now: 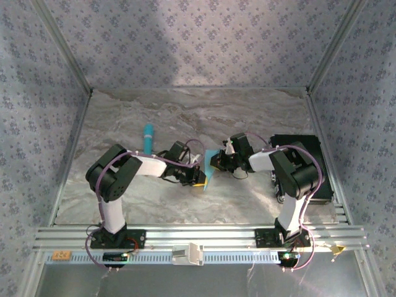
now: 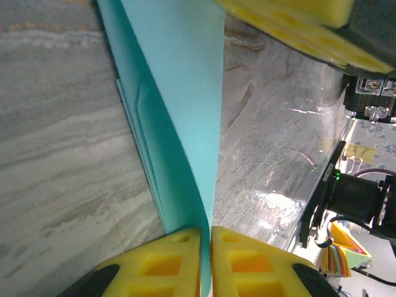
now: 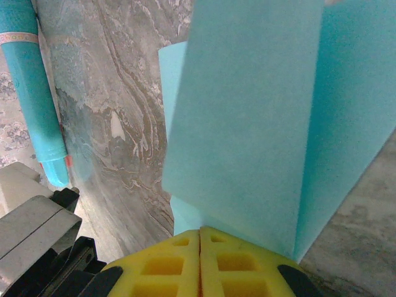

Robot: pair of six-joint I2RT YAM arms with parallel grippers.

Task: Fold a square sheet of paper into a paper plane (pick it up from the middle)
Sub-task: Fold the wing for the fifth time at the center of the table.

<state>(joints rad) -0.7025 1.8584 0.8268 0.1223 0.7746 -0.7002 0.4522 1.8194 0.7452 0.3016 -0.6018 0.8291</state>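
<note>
The square sheet of paper [image 1: 208,167], light cyan and partly folded, rests on the table between my two grippers. In the left wrist view the paper [image 2: 179,93] stands on edge and runs down into the thin gap between the yellow pads of my left gripper [image 2: 206,260], which is nearly shut on it. In the right wrist view a folded flap of the paper [image 3: 260,124] rises from the tips of my right gripper [image 3: 199,238]; its pads are pressed together at the sheet's lower edge. From above, the left gripper [image 1: 199,179] and the right gripper [image 1: 218,162] nearly touch.
A slim turquoise stick [image 1: 148,137] lies on the marble table [image 1: 154,198] behind the left arm and shows again as the stick [image 3: 31,93]. A black box [image 1: 300,154] sits at the right, beside the right arm. Patterned walls enclose the table.
</note>
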